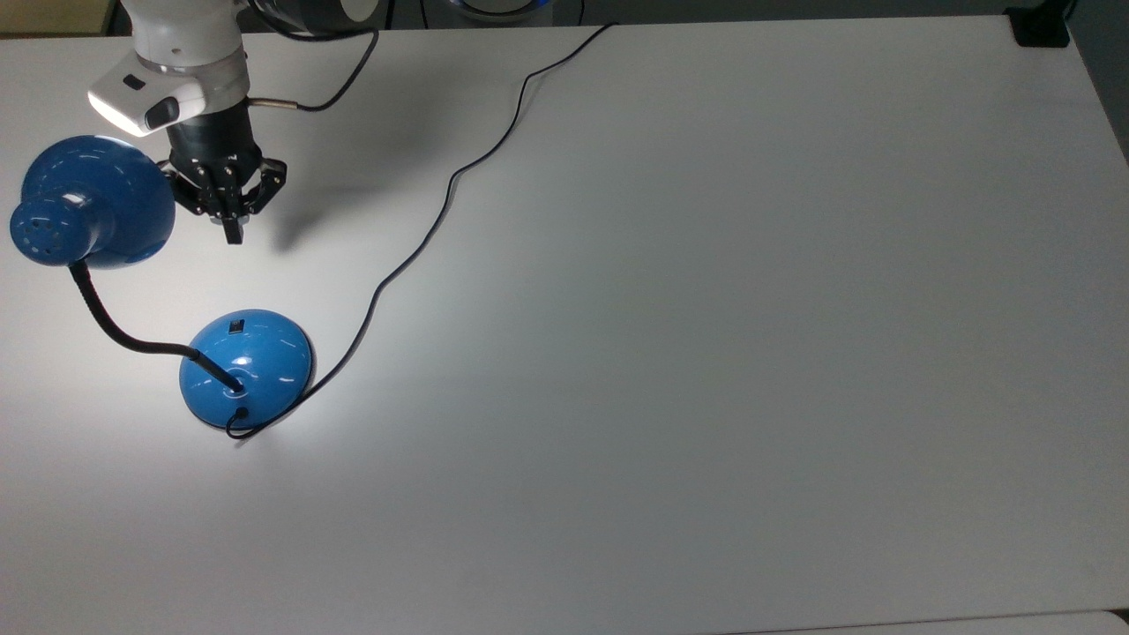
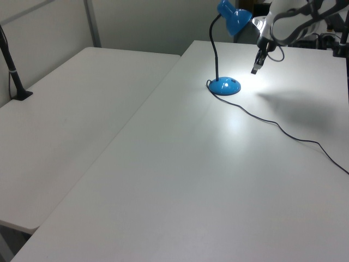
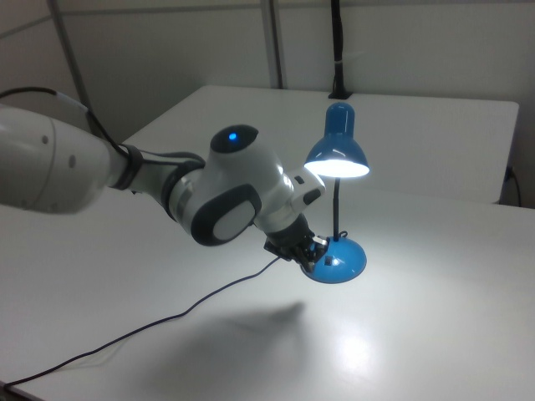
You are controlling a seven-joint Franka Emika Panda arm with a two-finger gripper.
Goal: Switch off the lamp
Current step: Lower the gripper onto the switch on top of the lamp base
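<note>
Lamp (image 1: 245, 366) lit, standing near the top view's left tabletop (image 1: 706, 353) edge. Gripper (image 1: 233, 236) hovers near the lamp's base, fingers pressed together, likely to form one poking tip for the switch (image 1: 236, 327).

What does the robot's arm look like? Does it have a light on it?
The arm is fat, round and white with grey joints, and one joint carries a small glowing blue light. A thin black cable loops beside the wrist. At the end sits a small black tool with two thin fingers.
</note>
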